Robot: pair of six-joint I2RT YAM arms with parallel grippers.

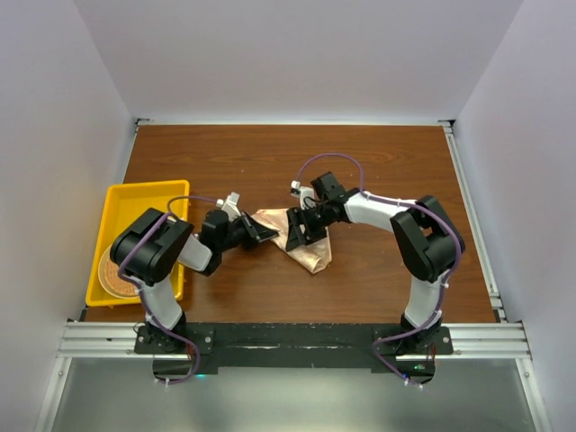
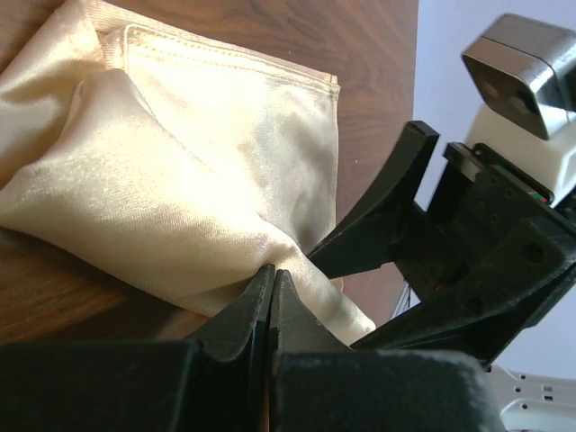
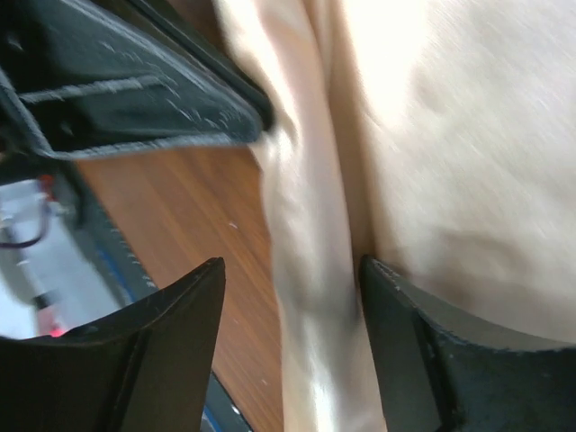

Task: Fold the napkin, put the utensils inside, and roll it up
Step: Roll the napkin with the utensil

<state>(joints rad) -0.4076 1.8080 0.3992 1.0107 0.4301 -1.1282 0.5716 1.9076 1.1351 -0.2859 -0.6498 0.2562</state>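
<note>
Two pincers meet over the napkin (image 1: 306,245), which lies bunched in a rough folded wedge at the centre of the bench (image 1: 270,162) in my overhead view. My left pincer (image 2: 270,279) is closed tight at the bottom centre of its wrist view. Creases of the peach cloth run straight into its tips, so I read it as pinched on the napkin's near fold. My right pincer (image 3: 290,297) stands wide apart in its own view, one finger at lower left over bare wood and the other at lower right against the cloth. A raised ridge of napkin sits between them, not clamped. At the left edge of the overhead frame a yellow tray (image 1: 117,193) holds a round wicker mat (image 1: 115,277), well apart from the napkin.
</note>
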